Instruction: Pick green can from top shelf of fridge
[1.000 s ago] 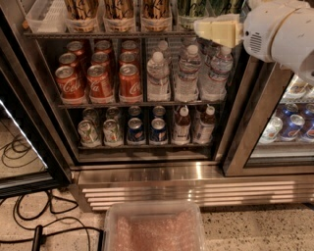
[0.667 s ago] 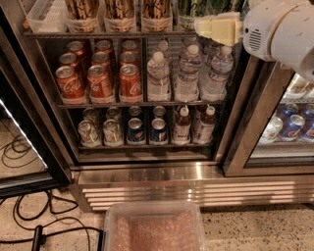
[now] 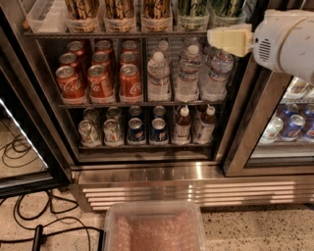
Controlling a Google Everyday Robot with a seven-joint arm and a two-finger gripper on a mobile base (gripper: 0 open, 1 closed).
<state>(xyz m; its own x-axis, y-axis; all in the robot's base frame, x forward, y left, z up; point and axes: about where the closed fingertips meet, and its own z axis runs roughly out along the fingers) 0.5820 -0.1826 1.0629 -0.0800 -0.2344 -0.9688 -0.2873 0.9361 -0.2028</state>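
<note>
Gripper (image 3: 228, 40) hovers at the front rail of the top shelf (image 3: 122, 34) in the fridge (image 3: 147, 171); whether it is spread or closed cannot be told. The green can (image 3: 192, 9) stands just up-left of it, apart.

White cola script on the red cans (image 3: 100, 84) is the only brand that can be read.

On the middle rack, the three front red cans each carry the slanted white Coca-Cola script down their sides. On the bottom rack, two blue cans (image 3: 147, 130) show a round red, white and blue emblem, but no letters can be made out. The water bottles (image 3: 186, 73) have pale label bands too faint to read. The green can (image 3: 192, 8) on the top shelf (image 3: 122, 34) shows only streaky markings, no words. The cream end effector (image 3: 218, 39) sits upper right, at the top shelf's front rail, and bears no lettering.
</note>
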